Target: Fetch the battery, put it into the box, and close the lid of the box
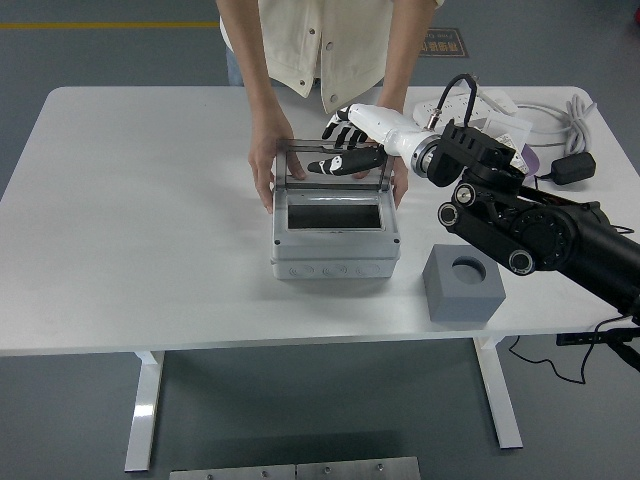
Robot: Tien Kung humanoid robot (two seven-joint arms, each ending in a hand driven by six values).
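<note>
The grey box (335,256) stands mid-table with its dark inside showing; no battery can be made out in it. Its clear lid (300,176) is raised at the back edge and leans slightly forward. My right hand (343,148) is at the lid's top edge, fingers (340,126) spread behind it and thumb (335,165) in front, gripping nothing. A person at the far side steadies the box, with one hand (262,172) on its left side and the other hand (399,180) on its right. My left arm is out of view.
A grey block (462,286) with a round hole on top sits right of the box, under my right forearm. A power strip (470,100), white cable (560,112), black adapter (572,167) and papers lie at the back right corner.
</note>
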